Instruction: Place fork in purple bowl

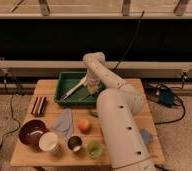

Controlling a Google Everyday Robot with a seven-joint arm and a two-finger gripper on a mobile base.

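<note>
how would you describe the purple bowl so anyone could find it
On the wooden table, look to the front left corner, far from the gripper over the green tray. The purple bowl is the wide dark one beside the smaller white cup.

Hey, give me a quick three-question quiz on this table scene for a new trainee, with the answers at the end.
1. True or false: the hand is down at the green tray, at the far side of the table.
2. Where does the purple bowl sit in the camera view? A: lower left, near the table's corner. B: inside the tray. C: far right, behind the arm.
3. Fill in: the long white utensil lies inside the ____.

Key: 1 true; 2 A; 3 green tray.
</note>
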